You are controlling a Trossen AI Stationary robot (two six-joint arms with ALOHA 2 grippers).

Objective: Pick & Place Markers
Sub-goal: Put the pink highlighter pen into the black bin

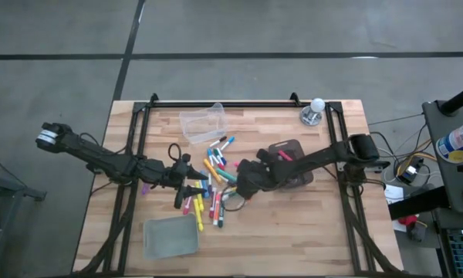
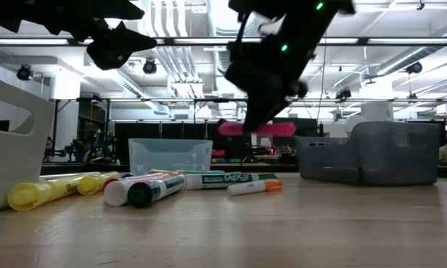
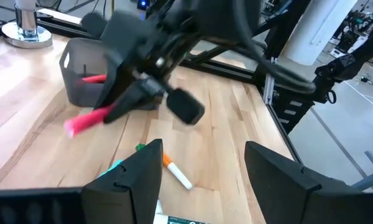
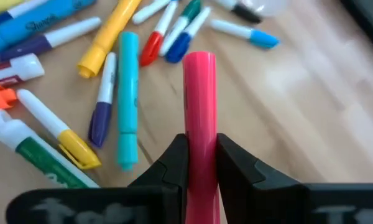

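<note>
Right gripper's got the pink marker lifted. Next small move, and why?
Probably carry it toward the grey bin and release. The right gripper is shut on the pink marker, lifted off the table above the pile, and the bin already holds a red one.

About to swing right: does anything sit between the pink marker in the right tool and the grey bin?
Nothing visible does. The right tool holds the pink marker lifted above the table, and the grey bin stands open-topped beside it, with bare wood between.

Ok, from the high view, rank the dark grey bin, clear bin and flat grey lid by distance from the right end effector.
1. Dark grey bin, right beside the right end effector, toward that arm's base.
2. Clear bin, toward the far edge.
3. Flat grey lid, near corner on the left arm's side.
</note>
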